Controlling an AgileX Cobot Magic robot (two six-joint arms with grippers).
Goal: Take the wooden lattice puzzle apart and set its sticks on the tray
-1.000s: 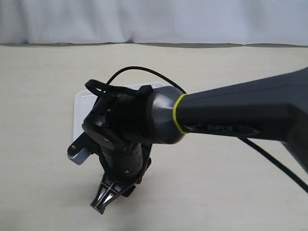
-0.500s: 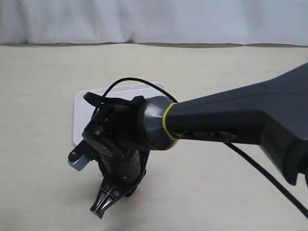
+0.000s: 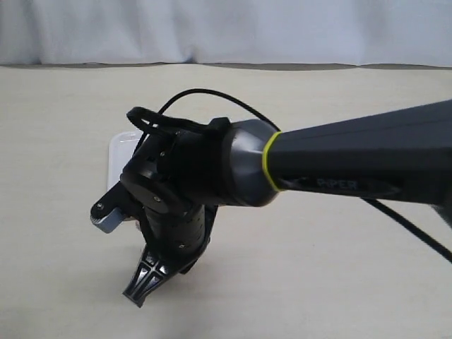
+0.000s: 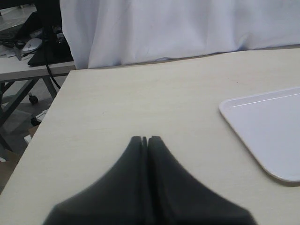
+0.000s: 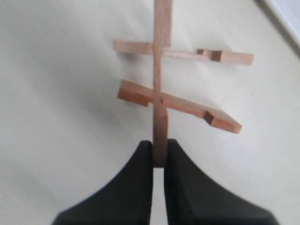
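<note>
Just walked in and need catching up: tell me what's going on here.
The right gripper is shut on one stick of the puzzle, over the table beside the tray. Two other sticks lie loose on the table beneath that stick; a fourth is not in view. The left gripper is shut on nothing, well away from the tray. The part of the tray that shows holds no sticks.

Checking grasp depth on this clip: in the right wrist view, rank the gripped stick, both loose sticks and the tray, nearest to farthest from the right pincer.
1. The gripped stick, clamped in the right pincer.
2. The near loose stick, beneath it.
3. The far loose stick, further out.
4. The tray, beyond both, barely in view.
</note>
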